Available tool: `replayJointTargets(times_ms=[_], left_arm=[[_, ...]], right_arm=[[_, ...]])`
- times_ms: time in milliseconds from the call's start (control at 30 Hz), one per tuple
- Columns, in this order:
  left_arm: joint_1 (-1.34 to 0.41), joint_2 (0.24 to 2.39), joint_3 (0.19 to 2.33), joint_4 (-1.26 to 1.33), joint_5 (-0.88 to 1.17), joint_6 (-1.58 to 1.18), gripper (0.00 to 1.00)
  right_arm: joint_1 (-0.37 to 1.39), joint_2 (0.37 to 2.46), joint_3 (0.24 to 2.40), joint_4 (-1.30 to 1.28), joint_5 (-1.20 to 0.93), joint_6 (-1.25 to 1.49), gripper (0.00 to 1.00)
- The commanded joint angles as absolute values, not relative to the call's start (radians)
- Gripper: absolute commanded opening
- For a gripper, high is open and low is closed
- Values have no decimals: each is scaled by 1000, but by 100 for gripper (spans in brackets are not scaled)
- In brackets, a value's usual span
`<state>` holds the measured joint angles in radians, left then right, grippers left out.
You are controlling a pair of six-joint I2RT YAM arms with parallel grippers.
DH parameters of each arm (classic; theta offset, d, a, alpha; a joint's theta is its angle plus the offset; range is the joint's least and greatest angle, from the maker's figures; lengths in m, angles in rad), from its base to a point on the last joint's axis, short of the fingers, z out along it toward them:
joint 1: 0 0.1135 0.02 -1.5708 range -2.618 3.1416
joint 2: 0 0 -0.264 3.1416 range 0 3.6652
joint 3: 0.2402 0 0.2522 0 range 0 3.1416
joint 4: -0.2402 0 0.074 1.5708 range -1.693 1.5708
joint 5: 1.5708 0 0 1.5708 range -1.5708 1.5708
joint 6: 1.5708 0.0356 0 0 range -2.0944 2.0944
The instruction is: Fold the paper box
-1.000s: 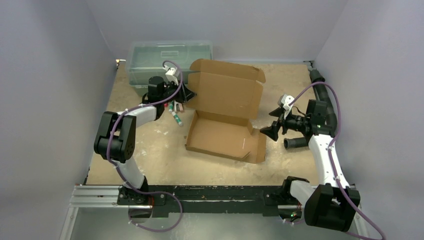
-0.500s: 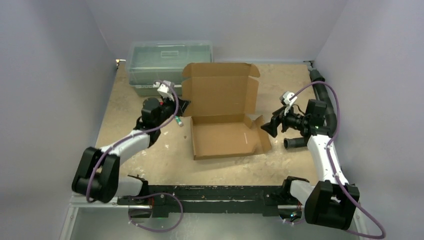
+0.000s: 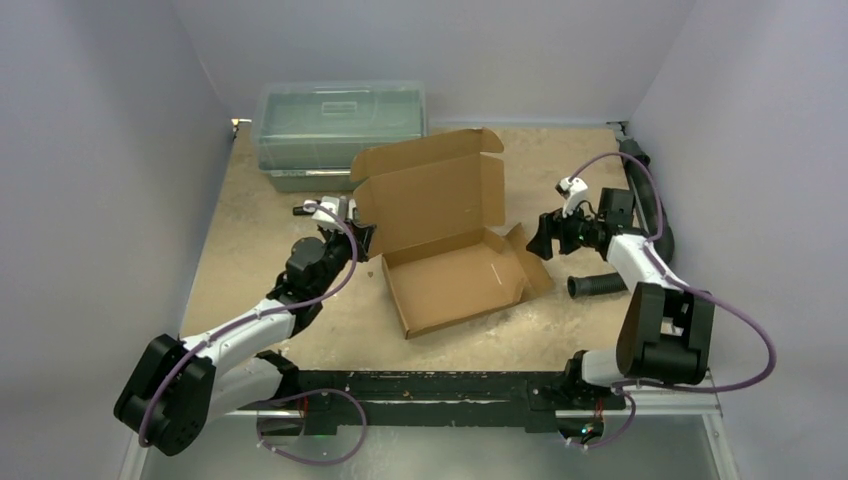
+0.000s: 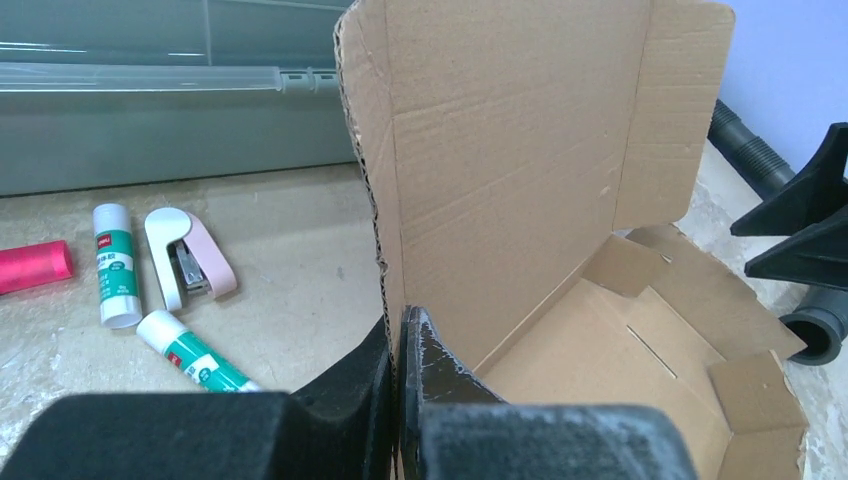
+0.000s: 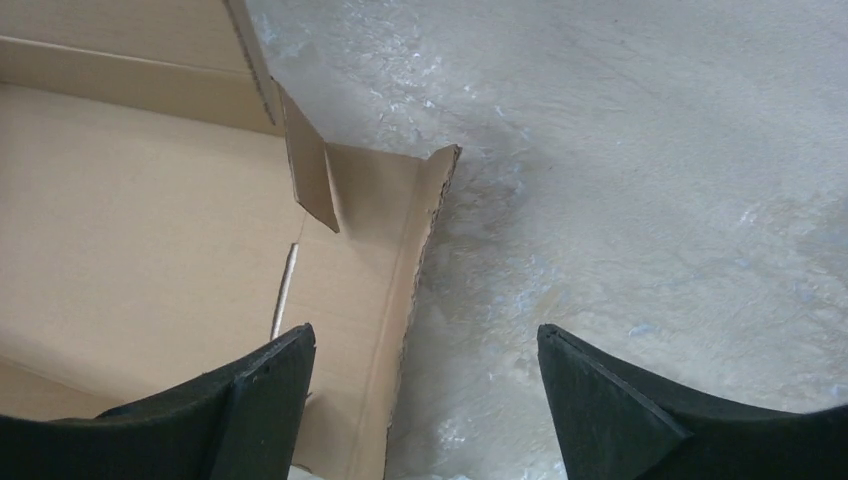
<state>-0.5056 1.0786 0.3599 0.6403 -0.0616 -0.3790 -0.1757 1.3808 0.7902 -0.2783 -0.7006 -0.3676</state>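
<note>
The paper box [image 3: 450, 270] is a brown cardboard mailer in the middle of the table, its shallow tray open and its lid [image 3: 430, 195] standing up at the back. My left gripper [image 3: 358, 238] is shut on the lid's left edge; in the left wrist view [image 4: 400, 330] the cardboard edge is pinched between its fingers. My right gripper [image 3: 534, 243] is open and empty just off the box's right side flap [image 3: 530, 268]. In the right wrist view it [image 5: 425, 340] straddles that flap's edge [image 5: 420, 230] without touching.
A clear greenish lidded bin [image 3: 338, 130] stands at the back left. Glue sticks [image 4: 112, 262], a pink stapler [image 4: 190, 260] and a pink marker [image 4: 30, 268] lie left of the box. A black ribbed hose lies on the table by the right arm.
The left arm has pulled the box nearer and turned it, lid still pinched. The right gripper has moved down and back along the box's right side, staying open.
</note>
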Motion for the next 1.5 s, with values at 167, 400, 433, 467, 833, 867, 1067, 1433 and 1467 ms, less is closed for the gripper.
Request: replayJointTargets(times_ms=[167, 400, 433, 467, 833, 867, 1067, 1433, 1467], left_arm=[[-522, 1034, 357, 670, -119, -412, 0], [-524, 1012, 356, 645, -122, -429, 0], [-524, 1015, 358, 645, -118, -432, 0], [-525, 1017, 361, 645, -114, -435, 0], [-530, 1024, 383, 630, -88, -455, 0], [-530, 1026, 388, 628, -84, -457, 0], [-534, 1044, 421, 617, -80, -461, 0], [-535, 1041, 457, 572, -128, -480, 0], [-535, 1042, 456, 570, -132, -484, 0]], right_arm=[[-59, 1517, 932, -301, -584, -382, 56], [-48, 1535, 927, -313, -564, -382, 33], [-48, 1537, 927, -315, -565, -383, 31], [-47, 1540, 926, -318, -572, -385, 28], [-17, 1494, 923, -303, -653, -393, 0], [-13, 1480, 919, -295, -653, -393, 0], [-8, 1410, 894, -289, -692, -441, 0], [37, 1406, 905, -346, -712, -513, 0], [40, 1403, 903, -348, -711, -517, 0]])
